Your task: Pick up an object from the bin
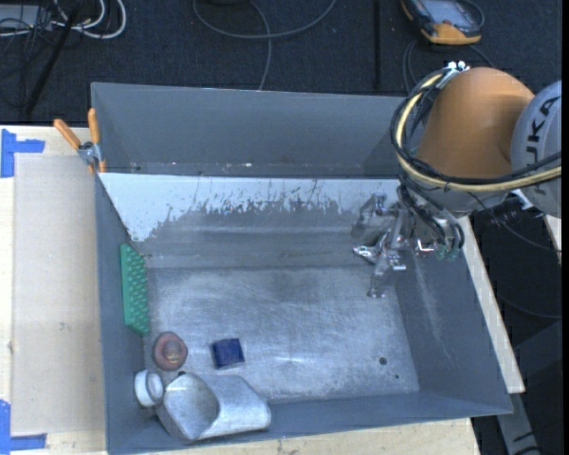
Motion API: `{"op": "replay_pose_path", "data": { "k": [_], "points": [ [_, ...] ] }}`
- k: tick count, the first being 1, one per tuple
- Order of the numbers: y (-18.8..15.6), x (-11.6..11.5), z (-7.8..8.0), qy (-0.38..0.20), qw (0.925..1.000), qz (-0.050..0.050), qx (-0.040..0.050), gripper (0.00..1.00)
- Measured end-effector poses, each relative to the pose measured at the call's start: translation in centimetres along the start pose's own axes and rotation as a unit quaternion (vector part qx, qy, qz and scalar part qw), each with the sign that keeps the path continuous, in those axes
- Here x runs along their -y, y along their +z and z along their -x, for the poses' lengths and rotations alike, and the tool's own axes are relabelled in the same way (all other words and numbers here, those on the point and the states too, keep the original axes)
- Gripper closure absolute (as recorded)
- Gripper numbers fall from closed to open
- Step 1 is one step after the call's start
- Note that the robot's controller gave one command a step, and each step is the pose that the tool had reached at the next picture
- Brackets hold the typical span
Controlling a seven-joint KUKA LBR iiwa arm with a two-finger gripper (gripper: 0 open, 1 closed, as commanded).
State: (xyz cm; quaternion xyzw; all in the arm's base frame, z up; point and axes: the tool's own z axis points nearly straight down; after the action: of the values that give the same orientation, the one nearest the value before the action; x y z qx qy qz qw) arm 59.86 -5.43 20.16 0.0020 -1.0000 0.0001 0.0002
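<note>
Hovering end effector (379,275) at right; blue block (228,353) well apart, lower-left

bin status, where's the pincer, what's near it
Pincer at right side, over bare bin floor. Blue block, brown round piece, grey scoop clustered far lower left. Nothing near the pincer.

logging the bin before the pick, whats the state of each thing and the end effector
end effector: over the bin's bare floor, right side
green ridged strip: lying along the left wall
brown round cap: flat on the floor
blue block: flat, standing apart
grey scoop: tipped on its side
white small cap: beside the grey scoop
</note>
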Motion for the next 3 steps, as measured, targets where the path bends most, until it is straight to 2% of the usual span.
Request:
{"op": "replay_pose_path", "data": {
  "k": [1, 2, 3],
  "points": [
    [9.2, -4.8, 1.9, -0.014, 0.9999, 0.001, -0.0036, 0.00],
    [11.7, -10.1, -6.3, -0.032, 0.9995, 0.002, -0.0053, 0.00],
    [8.2, -20.7, -9.7, -0.141, 0.9900, 0.002, 0.0004, 0.00]
  ]
}}
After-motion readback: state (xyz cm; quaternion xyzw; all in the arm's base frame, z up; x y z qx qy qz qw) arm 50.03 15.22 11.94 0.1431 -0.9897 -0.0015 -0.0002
